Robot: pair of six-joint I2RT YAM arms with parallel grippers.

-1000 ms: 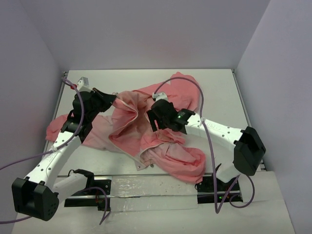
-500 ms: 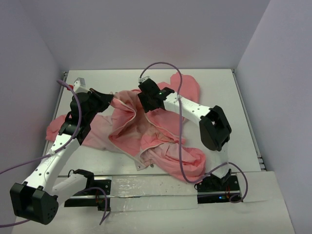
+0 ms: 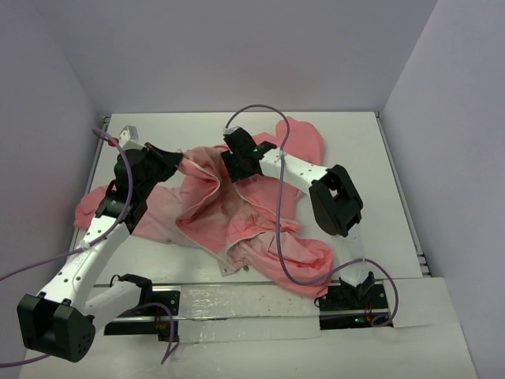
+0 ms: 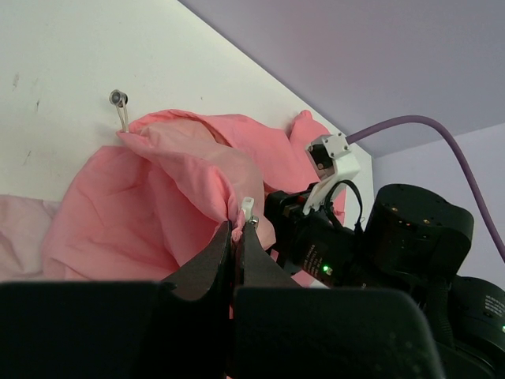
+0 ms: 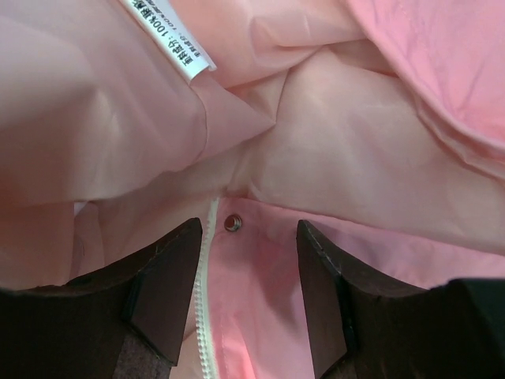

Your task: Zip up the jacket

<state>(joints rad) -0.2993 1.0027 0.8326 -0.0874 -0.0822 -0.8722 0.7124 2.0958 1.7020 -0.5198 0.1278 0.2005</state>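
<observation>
Right claw (image 5: 248,237) is moving down over the zipper (image 5: 208,316), gaping empty, left claw (image 4: 239,230) is pinching the jacket (image 4: 150,197) edge, nothing zipped yet.

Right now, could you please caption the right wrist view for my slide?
Open right pincer over the jacket lining, framing a snap beside the zipper.

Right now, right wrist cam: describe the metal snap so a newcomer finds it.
On the pink jacket mid-table, find the pale lining under the right arm's fingers. White zipper teeth run up between them; the snap sits just right of their top end. It is the only round metal stud, below the printed care label.
</observation>
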